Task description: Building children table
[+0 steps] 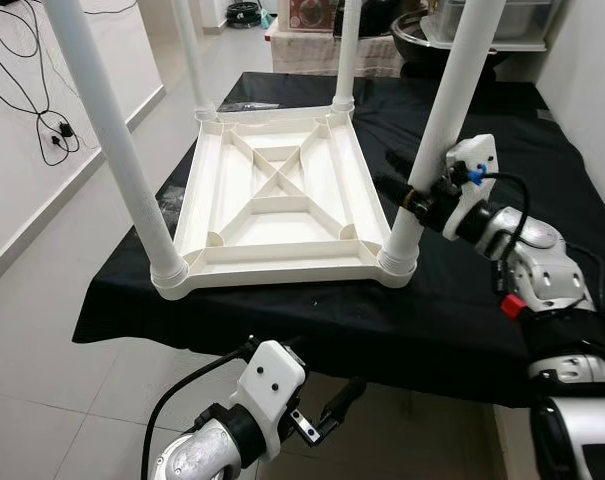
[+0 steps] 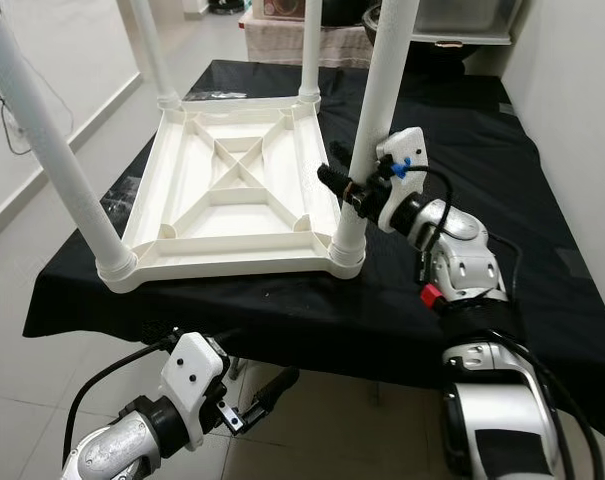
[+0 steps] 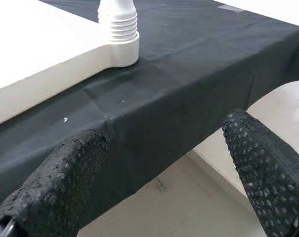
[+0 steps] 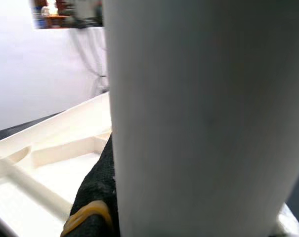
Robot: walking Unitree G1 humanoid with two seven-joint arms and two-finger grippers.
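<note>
The white children's table (image 1: 272, 200) lies upside down on a black-covered work table (image 1: 452, 320), with its legs pointing up. My right gripper (image 1: 404, 185) is shut on the near-right leg (image 1: 444, 110), a little above its socket (image 1: 397, 265). In the right wrist view that leg (image 4: 203, 113) stands close up, with one black finger (image 4: 97, 197) pressed against it. My left gripper (image 3: 164, 163) hangs open above and just in front of the near edge of the work table with nothing between its fingers (image 3: 55, 182). It faces the corner socket (image 3: 118, 34).
The other legs stand at the near left (image 1: 112, 150) and at the far corners (image 1: 192, 55) (image 1: 347, 50). Cables (image 1: 47, 110) run along the white wall on the left. Shelving and bins (image 1: 482, 20) stand behind the work table. Pale floor (image 1: 42, 330) lies to the left and front.
</note>
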